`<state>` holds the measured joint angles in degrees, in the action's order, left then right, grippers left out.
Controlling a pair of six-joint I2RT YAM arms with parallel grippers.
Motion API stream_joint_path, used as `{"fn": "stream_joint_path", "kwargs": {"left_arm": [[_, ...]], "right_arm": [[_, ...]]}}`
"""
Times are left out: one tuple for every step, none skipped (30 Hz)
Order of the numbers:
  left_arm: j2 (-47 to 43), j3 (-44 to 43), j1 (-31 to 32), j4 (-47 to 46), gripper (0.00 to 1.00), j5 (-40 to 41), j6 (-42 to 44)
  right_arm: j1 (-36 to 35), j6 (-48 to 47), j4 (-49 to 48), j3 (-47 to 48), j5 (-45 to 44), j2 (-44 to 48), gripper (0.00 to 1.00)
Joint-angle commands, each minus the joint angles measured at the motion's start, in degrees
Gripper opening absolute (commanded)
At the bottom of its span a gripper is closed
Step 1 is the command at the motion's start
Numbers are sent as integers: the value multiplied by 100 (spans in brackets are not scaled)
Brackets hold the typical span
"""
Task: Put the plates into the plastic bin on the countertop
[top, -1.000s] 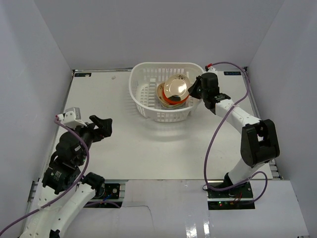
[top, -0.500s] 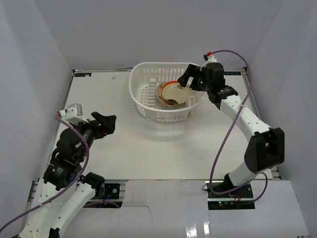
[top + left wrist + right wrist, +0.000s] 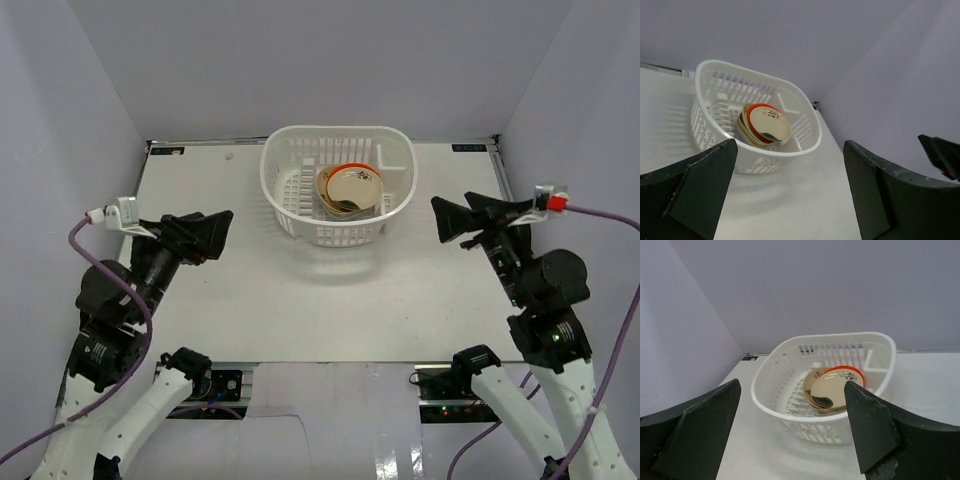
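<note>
The plates (image 3: 349, 189) lie stacked in the white plastic bin (image 3: 285, 218) at the back middle of the countertop (image 3: 300, 300); a cream plate tops the stack, with a red-orange rim showing behind it. Both wrist views show the stack of plates (image 3: 765, 125) (image 3: 832, 389) inside the bin (image 3: 802, 150) (image 3: 765, 400). My left gripper (image 3: 222, 226) hangs open over the left side of the countertop, holding nothing. My right gripper (image 3: 447, 217) hangs open to the right of the bin, clear of it and holding nothing. Open jaws frame the left gripper (image 3: 790, 187) and the right gripper (image 3: 792, 427) in their wrist views.
White walls close in the countertop on the left, back and right. The bin has a small corner compartment (image 3: 392, 160) at its far right. Purple cables trail from both arms.
My right gripper let go of the cream plate, which dropped onto the stack, then opened and drew back out of the bin to the right. My left arm rose slightly.
</note>
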<state>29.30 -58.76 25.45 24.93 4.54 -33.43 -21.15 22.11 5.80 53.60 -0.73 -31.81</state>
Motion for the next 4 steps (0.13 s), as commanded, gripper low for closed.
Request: {"fn": "stream_joint_path", "kwargs": {"left_arm": [[-284,-75,-5,-242,98,-198,152],[-363,74,-5,-251,98,-233,187],[-503,145,-5,-243,98,-251,249],[-574,276,3,-199,98,-269,275]], "right_arm": [[-4,-312,579,-411,-691,543,90],[-4,-338,615,-473,-683,832,90],[-4,-374,650,-543,-709,939,90],[-12,-435,702,-527,-726,1053,90]]}}
